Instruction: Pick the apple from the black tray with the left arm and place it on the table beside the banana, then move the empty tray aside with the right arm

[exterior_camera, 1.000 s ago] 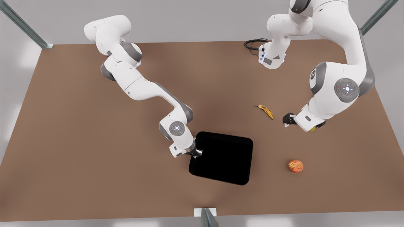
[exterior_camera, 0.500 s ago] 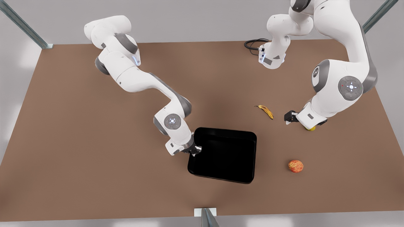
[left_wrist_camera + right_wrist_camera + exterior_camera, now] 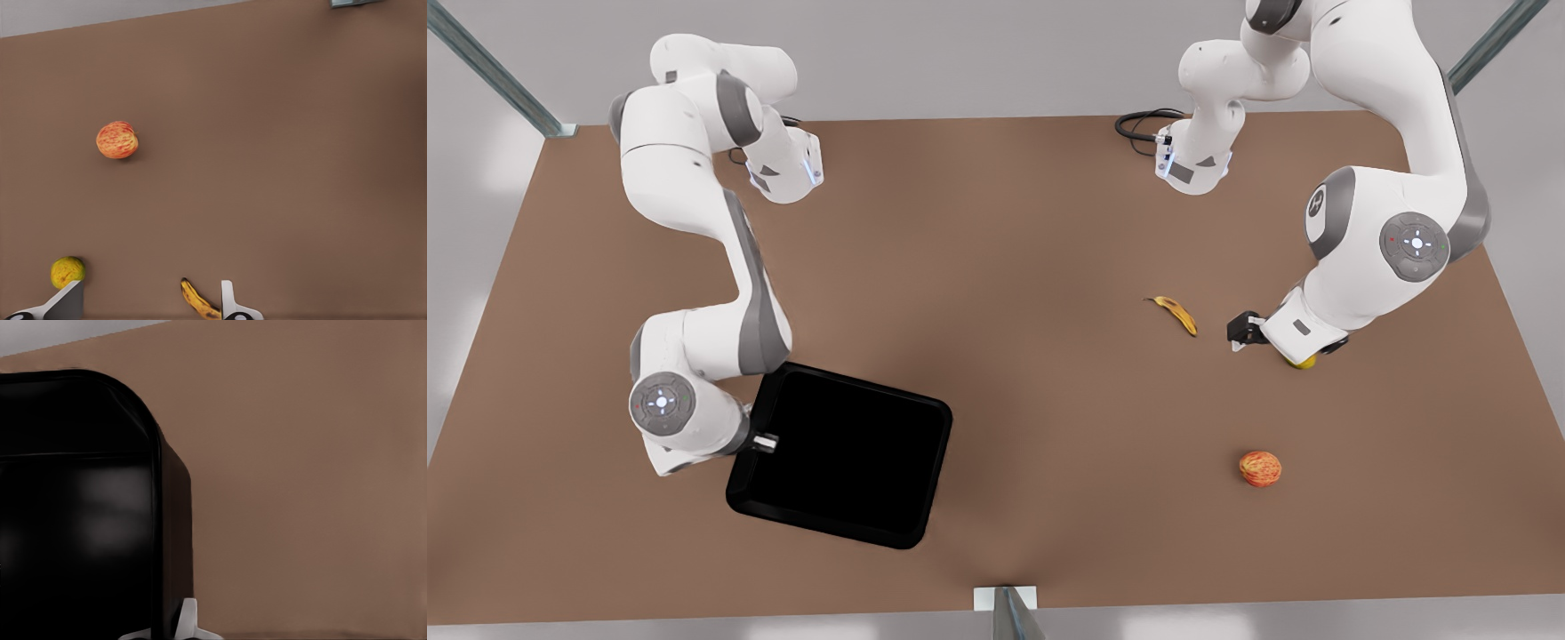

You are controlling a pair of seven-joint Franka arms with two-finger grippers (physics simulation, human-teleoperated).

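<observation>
**On the worktop: tray held at one side, fruit at the other**

On the brown worktop (image 3: 1014,222), toward the front view's left, the black tray (image 3: 840,455) sits slightly skewed, its long axis running roughly from the front view's left to its right, the right end tipped a little toward the near edge. The right gripper (image 3: 765,439) grasps the tray's rim on the left short side; in the right wrist view a white fingertip (image 3: 189,620) presses against the outside of the tray wall (image 3: 175,540), jaws clenched on the rim. That arm folds down from its base at the far left corner, elbow bent, wrist low by the tray.

Well apart, toward the front view's right, the apple (image 3: 1260,468) rests on the bare worktop, nearer the front edge than the banana (image 3: 1176,314). The banana lies diagonally, one dark tip toward the far left, the other toward the near right. The left gripper (image 3: 1238,332) hovers just beside the banana, jaws spread apart and empty, its arm arched over from the far right corner. A yellow-green fruit (image 3: 67,271) lies under that wrist.

Count: one tray, one apple, one banana, one yellow-green fruit, two arms.
</observation>
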